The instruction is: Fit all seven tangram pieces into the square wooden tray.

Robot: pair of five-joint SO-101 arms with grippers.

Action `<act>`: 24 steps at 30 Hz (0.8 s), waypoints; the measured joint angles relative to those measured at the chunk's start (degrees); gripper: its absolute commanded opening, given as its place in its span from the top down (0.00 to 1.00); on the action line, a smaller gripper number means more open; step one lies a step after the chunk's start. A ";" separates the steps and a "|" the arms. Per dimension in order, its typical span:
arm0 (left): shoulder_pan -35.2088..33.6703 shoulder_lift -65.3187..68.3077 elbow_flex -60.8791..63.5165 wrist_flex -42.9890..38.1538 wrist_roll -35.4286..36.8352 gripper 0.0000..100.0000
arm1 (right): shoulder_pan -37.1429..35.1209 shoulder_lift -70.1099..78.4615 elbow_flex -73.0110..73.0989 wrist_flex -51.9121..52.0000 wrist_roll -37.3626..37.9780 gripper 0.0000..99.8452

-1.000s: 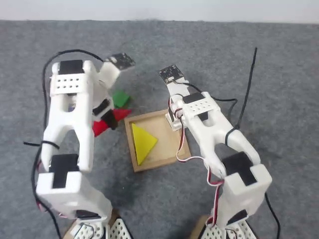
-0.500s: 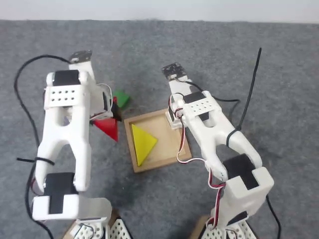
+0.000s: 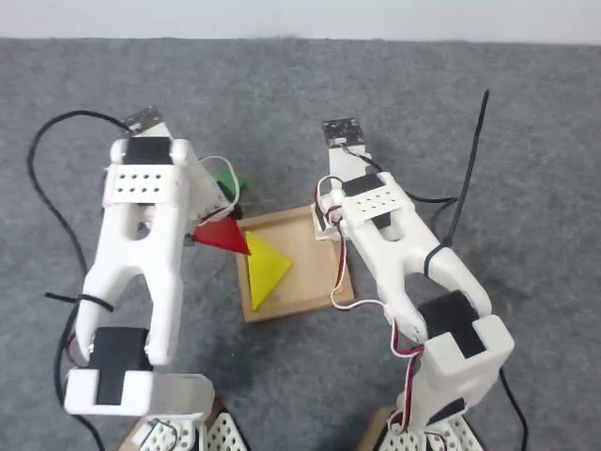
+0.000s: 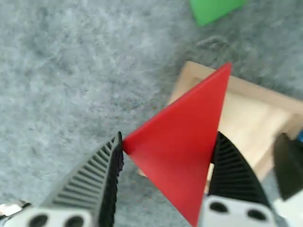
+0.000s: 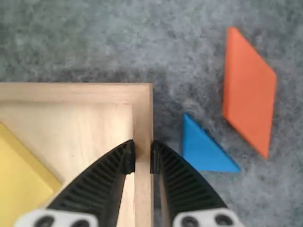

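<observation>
My left gripper (image 4: 165,158) is shut on a red triangle (image 4: 182,142), which hangs over the left rim of the square wooden tray (image 4: 251,118). The high view has that red triangle (image 3: 223,235) at the tray's left wall (image 3: 246,282), beside a yellow triangle (image 3: 266,268) lying flat inside. My right gripper (image 5: 142,158) is shut on the tray's wall (image 5: 143,118) near a corner. A blue triangle (image 5: 203,149) and an orange parallelogram (image 5: 248,90) lie on the carpet just outside that wall. A green piece (image 3: 229,182) lies on the carpet behind the left arm.
Grey carpet covers the whole table. A black cable (image 3: 470,160) runs up beside the right arm, and another cable (image 3: 47,178) loops at the left arm. The arms' bases stand at the front edge.
The left arm carried the red triangle right to the tray's left edge. The right arm stayed on the tray wall, and the tray turned slightly.
</observation>
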 measured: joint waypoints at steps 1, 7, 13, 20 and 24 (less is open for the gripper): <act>0.44 0.00 0.00 -0.18 0.44 0.92 | -0.35 0.00 0.00 0.00 0.00 0.97; 2.02 0.00 0.00 -1.14 1.05 0.93 | -1.05 0.00 0.00 3.60 -5.45 0.93; 2.11 0.00 0.00 -1.14 1.14 0.93 | -2.37 0.00 0.00 7.21 -25.93 0.73; 2.11 0.00 0.00 -1.14 2.46 0.93 | -2.46 -0.97 0.00 7.30 -29.01 0.66; 2.11 0.00 0.26 -1.14 8.26 0.92 | -2.55 -4.13 0.00 7.82 -28.13 0.72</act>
